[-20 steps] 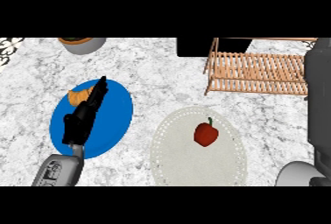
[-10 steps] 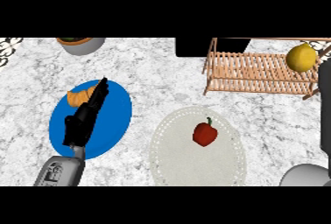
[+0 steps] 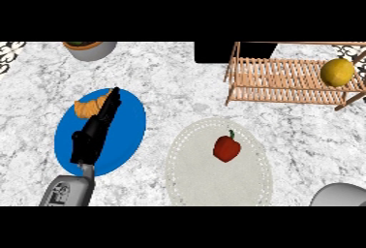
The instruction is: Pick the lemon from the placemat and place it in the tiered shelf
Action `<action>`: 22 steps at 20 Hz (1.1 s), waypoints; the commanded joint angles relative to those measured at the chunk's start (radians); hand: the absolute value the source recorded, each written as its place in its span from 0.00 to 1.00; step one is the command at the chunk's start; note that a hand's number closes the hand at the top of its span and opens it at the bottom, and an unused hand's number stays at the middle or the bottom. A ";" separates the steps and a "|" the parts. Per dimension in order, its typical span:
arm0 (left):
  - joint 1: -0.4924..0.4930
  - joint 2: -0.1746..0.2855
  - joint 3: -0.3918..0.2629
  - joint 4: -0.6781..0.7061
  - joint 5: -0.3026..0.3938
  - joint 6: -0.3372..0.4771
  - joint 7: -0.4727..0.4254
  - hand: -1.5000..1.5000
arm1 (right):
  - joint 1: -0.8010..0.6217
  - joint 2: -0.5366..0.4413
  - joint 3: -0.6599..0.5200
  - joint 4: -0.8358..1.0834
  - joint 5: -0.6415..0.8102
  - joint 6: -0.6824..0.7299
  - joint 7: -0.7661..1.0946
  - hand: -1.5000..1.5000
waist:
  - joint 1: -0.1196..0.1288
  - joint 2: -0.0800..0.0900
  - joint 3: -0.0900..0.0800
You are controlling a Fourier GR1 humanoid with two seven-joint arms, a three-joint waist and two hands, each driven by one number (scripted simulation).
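Head view: I judge the round yellow lemon (image 3: pixel 337 71) could roll off the end of the wooden slatted tiered shelf (image 3: pixel 279 81); left hand (image 3: pixel 95 130) lies straight-fingered.

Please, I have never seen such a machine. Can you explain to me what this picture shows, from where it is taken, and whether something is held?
The picture is taken from the robot's head, looking steeply down at a grey-white marble counter. The black left hand, on a grey forearm, rests over a round blue plate with straight fingers and holds nothing. An orange croissant lies on that plate beside it. A red bell pepper sits on the pale round placemat. The yellow lemon lies on the wooden slatted shelf. A grey plant pot stands at the back. The right hand does not show.
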 commanded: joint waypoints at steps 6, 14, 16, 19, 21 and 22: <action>0.005 -0.002 0.025 0.012 -0.003 -0.001 0.007 0.50 | -0.009 -0.029 -0.046 -0.099 -0.130 0.000 0.028 0.00 | -0.002 0.000 0.000; 0.024 0.012 0.029 -0.028 0.000 -0.013 0.014 0.50 | -0.079 -0.161 -0.208 -0.269 -0.195 0.044 0.216 0.00 | -0.015 -0.006 0.000; 0.034 0.006 0.035 -0.006 -0.001 -0.008 -0.018 0.50 | -0.023 -0.179 -0.264 -0.286 -0.218 0.049 0.241 0.00 | -0.014 -0.004 0.000; -0.024 0.023 0.063 0.040 0.006 -0.014 -0.008 0.50 | -0.018 -0.241 -0.311 -0.370 -0.266 0.231 0.431 0.00 | -0.037 -0.009 -0.001; -0.003 0.027 0.052 -0.005 0.016 -0.034 0.017 0.50 | 0.078 -0.313 -0.426 -0.332 -0.381 0.297 0.352 0.00 | -0.036 -0.008 0.001; 0.029 0.009 0.053 0.038 0.001 -0.008 -0.034 0.50 | 0.084 -0.338 -0.440 -0.355 -0.416 0.351 0.384 0.00 | -0.036 -0.008 0.000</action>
